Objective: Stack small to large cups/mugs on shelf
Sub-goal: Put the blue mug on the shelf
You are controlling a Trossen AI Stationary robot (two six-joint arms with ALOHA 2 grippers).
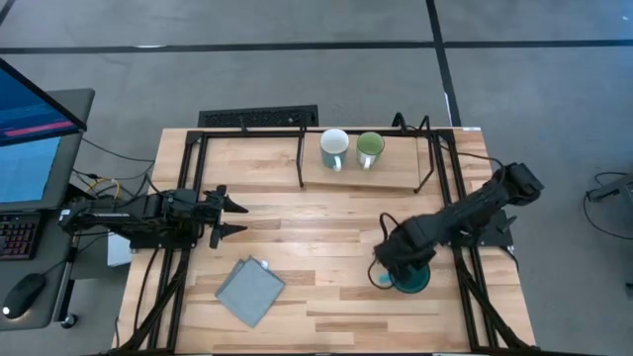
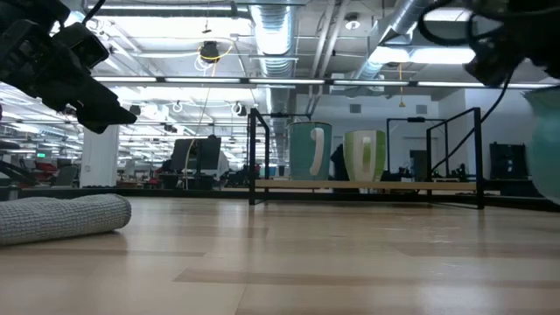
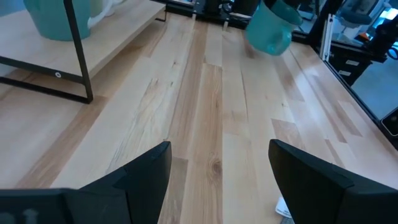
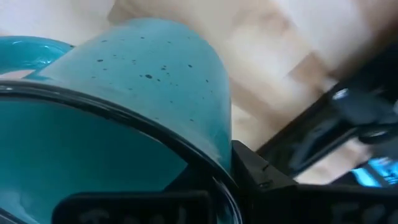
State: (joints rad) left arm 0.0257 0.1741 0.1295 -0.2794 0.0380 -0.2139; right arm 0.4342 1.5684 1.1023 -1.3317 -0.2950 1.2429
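The teal mug with a white inside (image 1: 334, 148) and the light green mug (image 1: 370, 148) stand upright side by side on the shelf (image 1: 396, 180) at the table's far side; both show in the low view (image 2: 308, 150) (image 2: 365, 154). My right gripper (image 1: 396, 265) is shut on another, all-teal mug (image 1: 412, 280) over the table's right near part. The teal mug also shows in the left wrist view (image 3: 270, 28) and at the low view's right edge (image 2: 549, 149). My left gripper (image 1: 235, 218) is open and empty above the table's left side. My right gripper holds the teal mug by its wall at the rim (image 4: 186, 155), one finger (image 4: 252, 171) outside the wall and one inside the mug. The mug is tilted and looks lifted clear of the table in the left wrist view.
A folded grey cloth (image 1: 250, 290) lies on the table near the front left, also in the low view (image 2: 61, 217). The shelf's thin black legs (image 1: 301, 163) stand at its ends. Bare tabletop (image 1: 316, 232) lies between the grippers and the shelf.
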